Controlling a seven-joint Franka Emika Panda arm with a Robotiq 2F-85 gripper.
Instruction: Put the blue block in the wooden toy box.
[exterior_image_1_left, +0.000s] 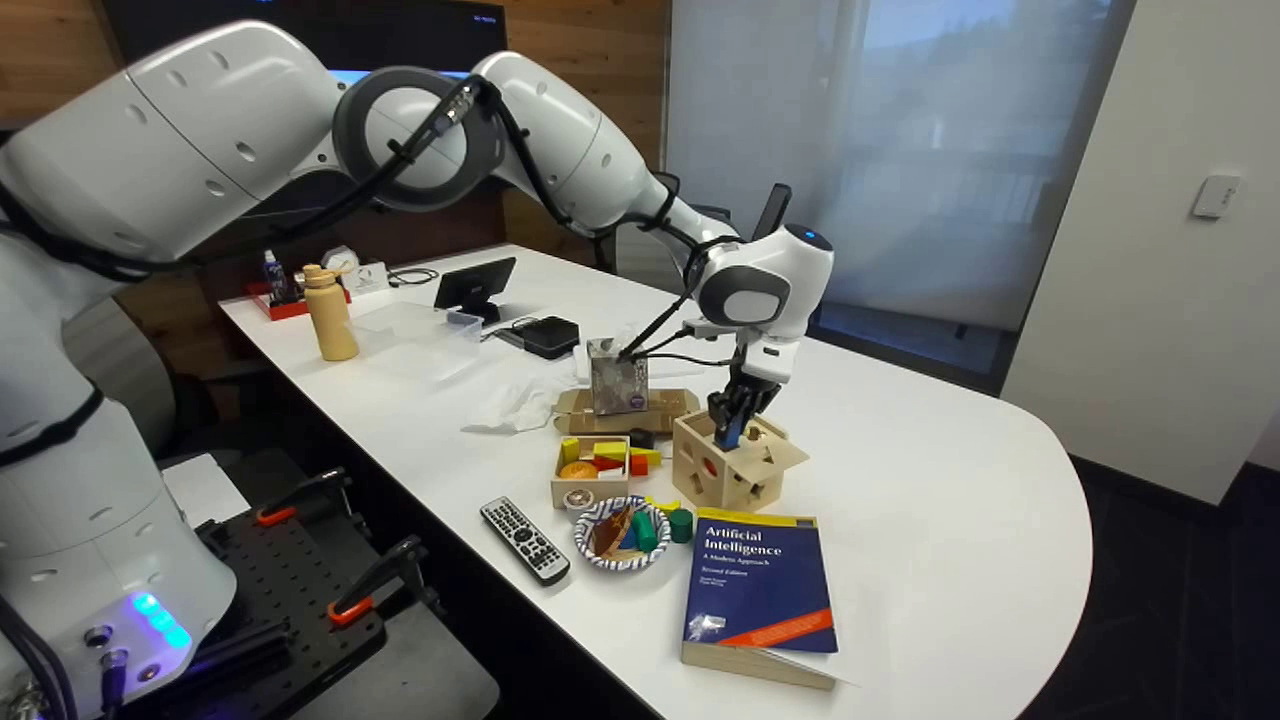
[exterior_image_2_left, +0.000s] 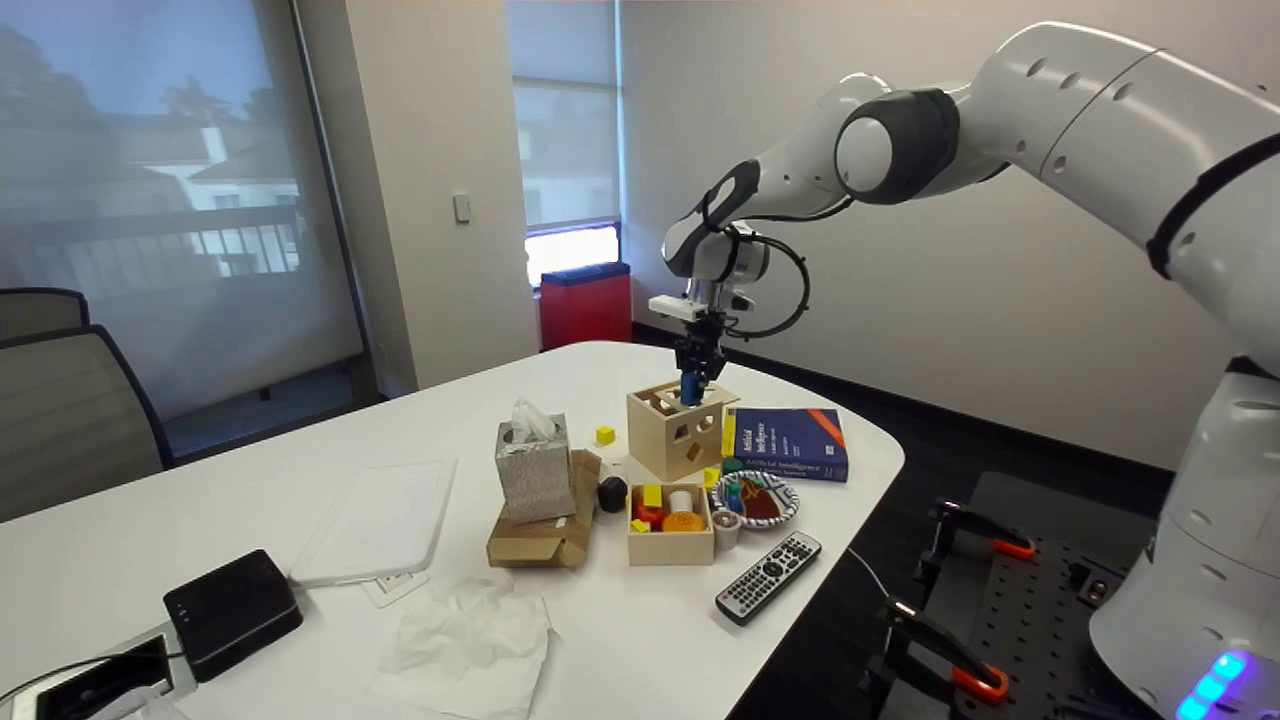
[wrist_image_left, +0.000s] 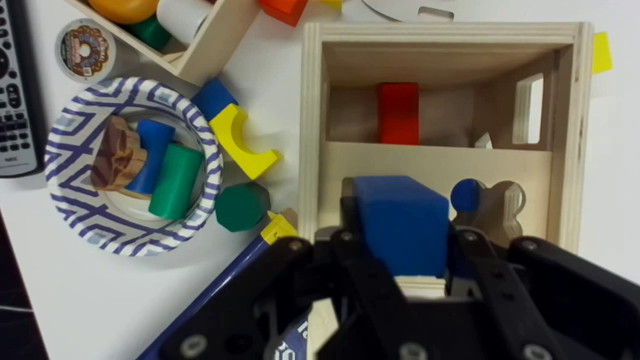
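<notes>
Right, the gripper (wrist_image_left: 400, 240) has the blue block (wrist_image_left: 405, 215) pinched, jaws parted just the block's width, over the lid (wrist_image_left: 425, 159) of the wooden toy box (wrist_image_left: 310, 125), contact unclear! A red block (wrist_image_left: 398, 112) lies inside, at the uncovered end. Nearby, the patterned bowl (wrist_image_left: 67, 172) holds a green cylinder (wrist_image_left: 176, 182), a blue cylinder (wrist_image_left: 155, 150) and a brown piece (wrist_image_left: 119, 155); the wooden tray (wrist_image_left: 217, 45), an orange piece (wrist_image_left: 125, 7) and a white piece (wrist_image_left: 181, 17).

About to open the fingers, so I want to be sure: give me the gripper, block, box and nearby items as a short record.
Gripper: closed on the blue block
Block: over the wooden toy box; in the wrist view, in front of the lid rather than the opening; contact with the lid unclear
Lid: partly open
Inside the box: red block
Through a lid hole: something blue, not identifiable
Nearby: yellow arch, green block, book
Status: block not released
</notes>
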